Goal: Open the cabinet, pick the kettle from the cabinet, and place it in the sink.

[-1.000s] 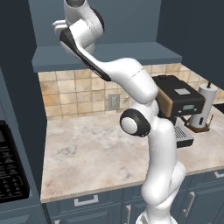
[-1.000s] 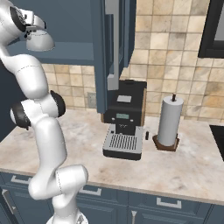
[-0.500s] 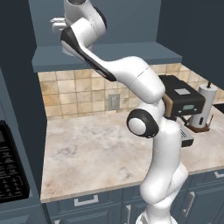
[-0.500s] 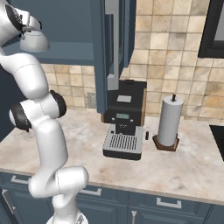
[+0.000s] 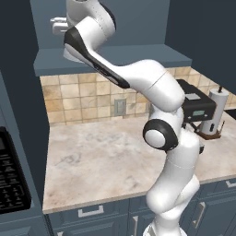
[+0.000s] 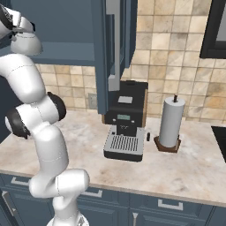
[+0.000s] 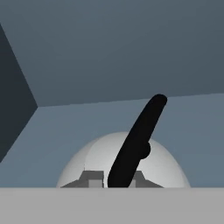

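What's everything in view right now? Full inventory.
cabinet: one, dark blue-grey, on the wall above the counter, open
kettle: one, whitish-grey with black arched handle, inside the cabinet
coffee machine: one, black and silver, on the counter
paper towel roll: one, white on a brown stand, right of the coffee machine
counter: one, beige marble
backsplash: one, tan tiles
wall outlet: one, grey, in the backsplash
drawers: several, blue, under the counter
microwave: one, black, left of the counter
arm: one, white, raised into the cabinet
hand: one, shut on the kettle's handle
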You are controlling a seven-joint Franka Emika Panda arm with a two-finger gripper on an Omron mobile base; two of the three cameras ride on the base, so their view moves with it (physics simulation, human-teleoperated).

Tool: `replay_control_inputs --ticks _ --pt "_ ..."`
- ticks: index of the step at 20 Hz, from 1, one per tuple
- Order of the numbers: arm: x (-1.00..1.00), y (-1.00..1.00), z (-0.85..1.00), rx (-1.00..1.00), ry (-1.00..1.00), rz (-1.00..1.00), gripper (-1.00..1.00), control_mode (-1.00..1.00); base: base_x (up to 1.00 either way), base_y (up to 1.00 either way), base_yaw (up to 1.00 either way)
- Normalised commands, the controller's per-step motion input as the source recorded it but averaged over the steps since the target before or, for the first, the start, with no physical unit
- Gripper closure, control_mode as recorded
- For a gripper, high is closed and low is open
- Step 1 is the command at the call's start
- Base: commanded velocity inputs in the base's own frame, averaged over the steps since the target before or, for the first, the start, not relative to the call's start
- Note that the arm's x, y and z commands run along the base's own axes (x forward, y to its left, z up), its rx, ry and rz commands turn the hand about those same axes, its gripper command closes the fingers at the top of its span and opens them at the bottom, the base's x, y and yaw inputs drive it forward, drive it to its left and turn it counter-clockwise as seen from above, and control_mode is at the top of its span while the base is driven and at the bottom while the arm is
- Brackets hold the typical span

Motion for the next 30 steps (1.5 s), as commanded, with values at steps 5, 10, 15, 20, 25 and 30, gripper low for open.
replay_control_inputs --ticks 5,10,15,20,25,30 --pt "-0.62 -0.05 0.00 0.05 0.00 0.00 1.00 -1.00 0.00 0.00 0.00" --pt "-0.66 -0.18 0.00 0.07 0.00 0.01 1.00 -1.00 0.00 0.00 0.00" --pt "-0.67 -0.26 0.00 0.09 0.00 0.02 1.00 -1.00 0.00 0.00 0.00" --pt "-0.67 -0.27 0.00 0.08 0.00 0.02 1.00 -1.00 0.00 0.00 0.00" --pt "-0.66 -0.31 0.00 0.08 0.00 0.03 1.00 -1.00 0.00 0.00 0.00" --pt "-0.63 -0.36 -0.01 0.05 0.00 0.05 1.00 -1.00 0.00 0.00 0.00"
